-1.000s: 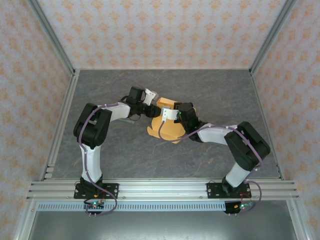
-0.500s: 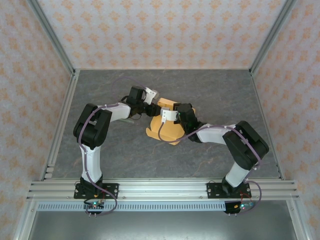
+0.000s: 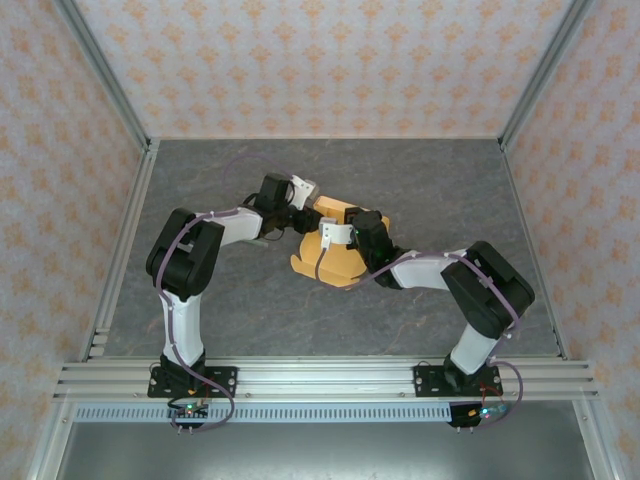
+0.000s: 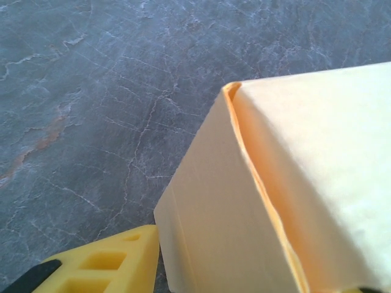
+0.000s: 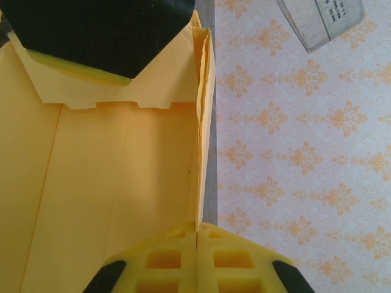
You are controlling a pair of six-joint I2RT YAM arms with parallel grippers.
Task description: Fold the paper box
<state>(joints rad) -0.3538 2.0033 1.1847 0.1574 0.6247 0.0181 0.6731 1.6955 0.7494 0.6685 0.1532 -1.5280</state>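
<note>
The paper box (image 3: 335,262) is orange-yellow card, partly folded, lying mid-table between both arms. My right gripper (image 3: 342,233) reaches in from the right. In the right wrist view the right gripper (image 5: 197,231) is shut on the top edge of a box side wall (image 5: 201,134), with the box's inside (image 5: 110,183) open to the left. My left gripper (image 3: 305,208) stands astride the box's far end. One yellow finger (image 4: 98,268) touches the outer wall (image 4: 232,213). Its other, black-backed finger (image 5: 91,36) sits inside over a notched flap (image 5: 122,91). Whether the left jaws clamp is unclear.
The table top (image 3: 420,180) is dark grey stone pattern, walled by patterned panels (image 3: 320,60) at the back and sides. An aluminium rail (image 3: 320,380) carrying both arm bases runs along the near edge. Purple cables loop along both arms.
The left jaws have narrowed round the box's end. The box and the right gripper have shifted slightly left and toward the front.
</note>
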